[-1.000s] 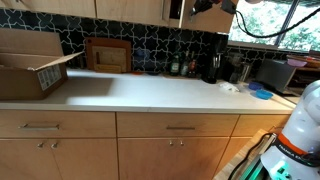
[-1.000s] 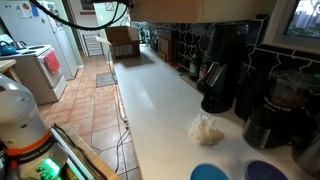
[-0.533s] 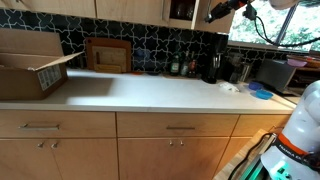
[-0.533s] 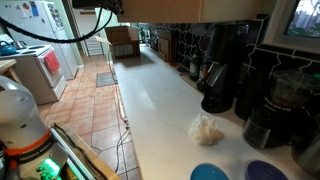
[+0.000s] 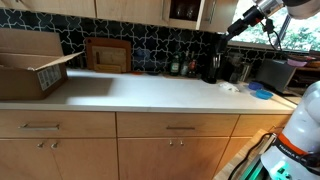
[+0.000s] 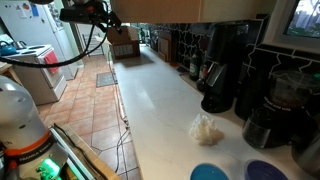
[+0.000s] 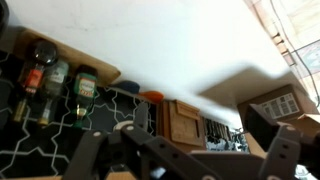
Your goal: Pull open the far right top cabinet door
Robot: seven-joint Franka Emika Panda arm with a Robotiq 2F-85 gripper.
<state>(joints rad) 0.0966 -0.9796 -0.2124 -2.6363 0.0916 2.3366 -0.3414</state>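
Above the surface's [image 5: 150, 92] back right corner the door [image 5: 206, 12] stands ajar over a dark interior, the claw [image 5: 234, 29] near it, released and empty, so the pull seems done and backing clear comes next.

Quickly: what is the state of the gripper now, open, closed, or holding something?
Gripper: open, holding nothing.
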